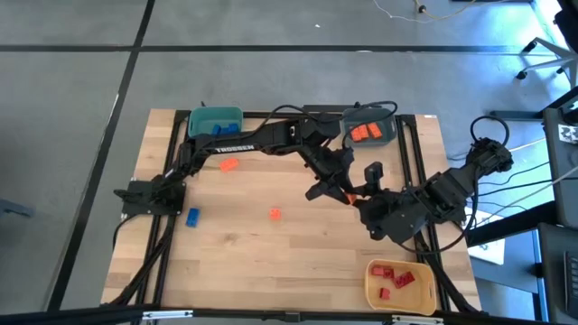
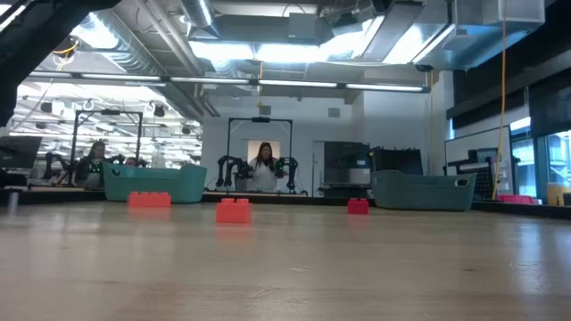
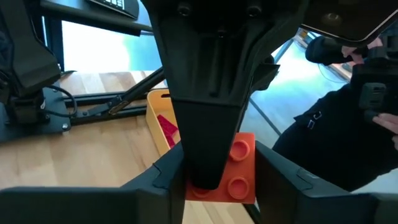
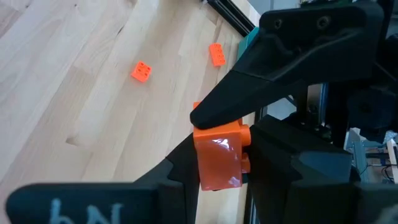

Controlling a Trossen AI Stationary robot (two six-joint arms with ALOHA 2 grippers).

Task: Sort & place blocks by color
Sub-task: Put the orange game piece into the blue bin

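Between both tools, mid-counter (image 1: 298, 262), one orange block (image 1: 348, 195) is clamped by left tool (image 1: 341, 191) and right tool (image 1: 358, 200).

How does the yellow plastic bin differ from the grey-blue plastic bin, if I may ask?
The yellow plastic bin holds red blocks; the grey-blue plastic bin holds orange blocks. In the high view, the yellow one sits at the table's lower right corner, the grey-blue one at its upper edge. Both are open-topped.

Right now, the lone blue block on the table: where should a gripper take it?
Probably across the two longer sides of the blue block, coming straight down from above: it lies flat on the table, with no other block or bin close beside it.
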